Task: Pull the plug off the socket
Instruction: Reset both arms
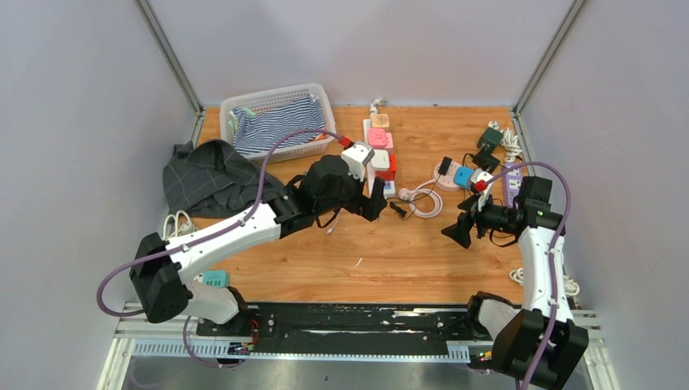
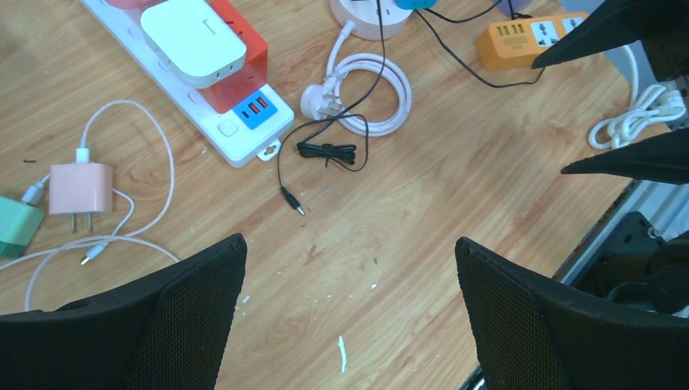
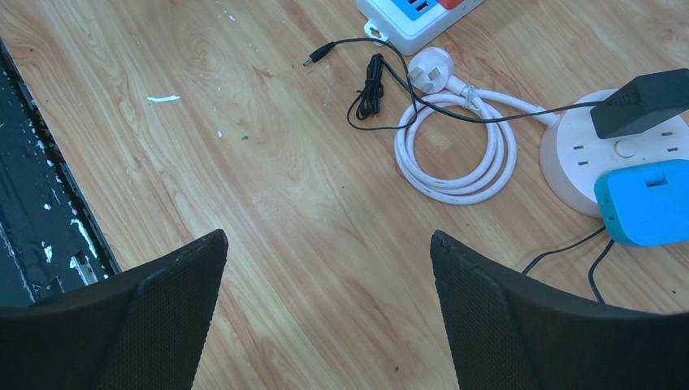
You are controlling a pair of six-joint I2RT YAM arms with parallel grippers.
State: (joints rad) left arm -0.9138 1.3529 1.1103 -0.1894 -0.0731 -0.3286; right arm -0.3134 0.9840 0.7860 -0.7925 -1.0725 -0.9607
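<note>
Both grippers released, holding nothing. Left gripper [image 2: 349, 245] hovers over the desk [image 2: 455, 187], near the mid-desk power strip [image 2: 236, 130] carrying a white plug [image 2: 193, 41]. Right gripper [image 3: 327, 237] hovers near the round socket [image 3: 577, 154] with a blue plug [image 3: 646, 203], toward the desk's right edge.

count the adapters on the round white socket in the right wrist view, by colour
black adapter: 1
blue adapter: 1
total on the round white socket: 2

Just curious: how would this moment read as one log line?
left pincer open; right pincer open; blue plug in round socket; nothing held
</note>
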